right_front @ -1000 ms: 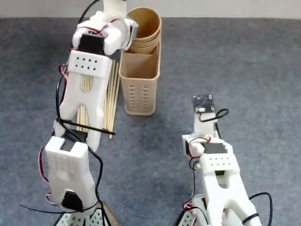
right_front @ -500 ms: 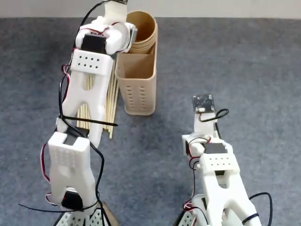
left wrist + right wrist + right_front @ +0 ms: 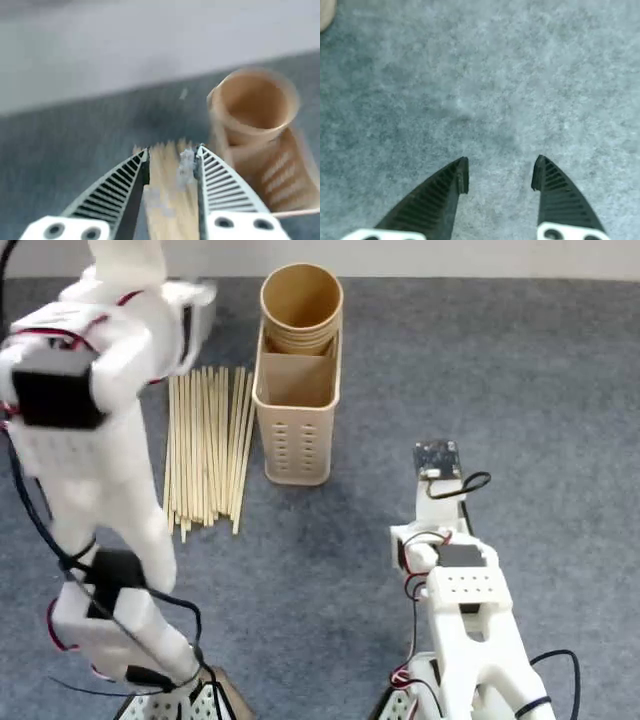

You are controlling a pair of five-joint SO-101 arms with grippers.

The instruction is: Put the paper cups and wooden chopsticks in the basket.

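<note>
Hovering w/ jaws apart & empty, left gripper [image 3: 173,149] sits over the wooden chopsticks [image 3: 207,445], pale sticks lying side by side on grey carpet [image 3: 520,360] just beside the basket [image 3: 295,440]. Tan paper cups [image 3: 301,302] nested in its far compartment. Meanwhile right gripper [image 3: 501,160] spread too, nothing held, over carpet

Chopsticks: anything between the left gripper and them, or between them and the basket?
Nothing visible. The left gripper hangs open over the chopsticks, with only air between. They lie flat beside the basket, whose near compartment is free; the cups sit in the far one.
</note>
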